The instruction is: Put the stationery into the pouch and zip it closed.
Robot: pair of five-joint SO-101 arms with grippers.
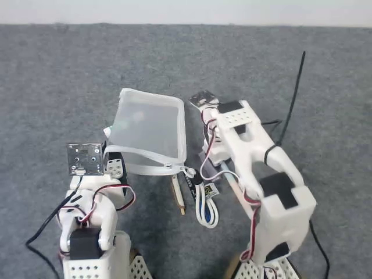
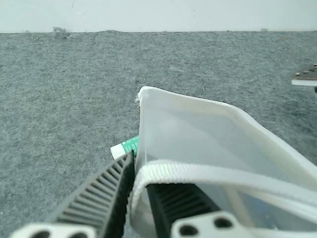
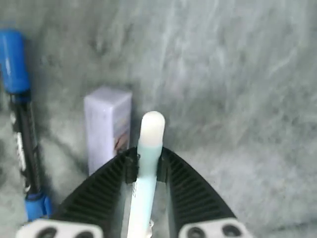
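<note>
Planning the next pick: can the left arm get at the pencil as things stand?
Probably not yet. The left gripper is shut on the pouch rim, so it's busy; the pencil itself lies partly under the pouch.

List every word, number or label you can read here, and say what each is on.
No text is legible.
On the lilac box: a small printed mark, too blurred to read.
On the blue marker: print along the barrel, too blurred.
On the green-and-white item behind the mesh pouch: print too small.
On the pale pen in the right gripper: no print visible.
</note>
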